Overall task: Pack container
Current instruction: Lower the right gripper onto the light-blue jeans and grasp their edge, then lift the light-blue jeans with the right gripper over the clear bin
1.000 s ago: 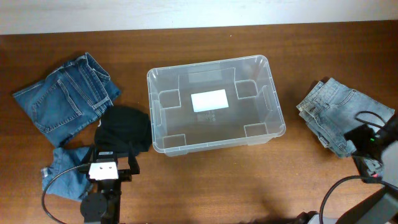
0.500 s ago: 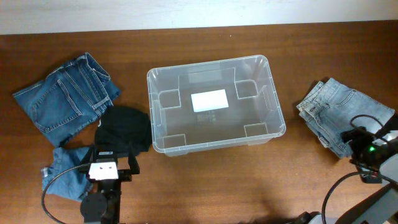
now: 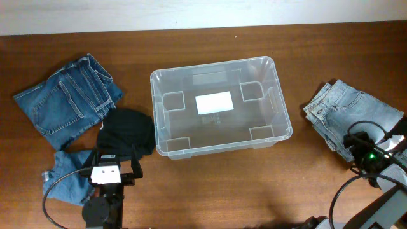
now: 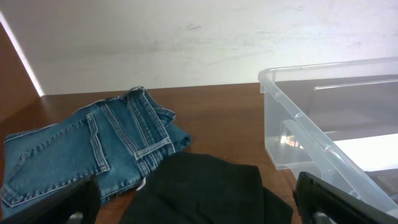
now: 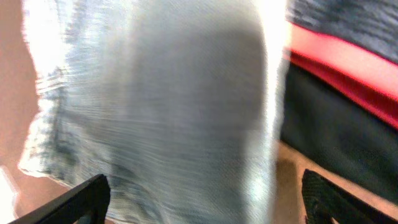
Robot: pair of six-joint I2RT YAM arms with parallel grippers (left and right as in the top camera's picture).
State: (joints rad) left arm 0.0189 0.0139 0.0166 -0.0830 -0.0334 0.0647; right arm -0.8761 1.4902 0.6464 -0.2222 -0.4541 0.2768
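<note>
The clear plastic container point(image 3: 157, 121) stands empty mid-table, a white label point(image 3: 213, 102) on its bottom. Its corner shows in the left wrist view point(image 4: 292, 106). My left gripper point(image 3: 117, 154) is open, its jaws wide apart over the near edge of a black garment point(image 3: 127, 130), which also shows in the left wrist view point(image 4: 205, 186). My right gripper point(image 3: 356, 151) is open at the near edge of folded light blue jeans point(image 3: 350, 111). The right wrist view is blurred, with light denim point(image 5: 174, 112) between the two fingers point(image 5: 84, 200).
Blue jeans point(image 3: 63, 102) lie at the far left and also show in the left wrist view point(image 4: 87, 149). A small denim piece point(image 3: 67, 175) lies by the left arm. A red and dark shape point(image 5: 336, 56) is blurred at the right wrist view's upper right.
My right gripper has moved left onto the near edge of the light blue jeans. The left arm and the garments have not moved.
</note>
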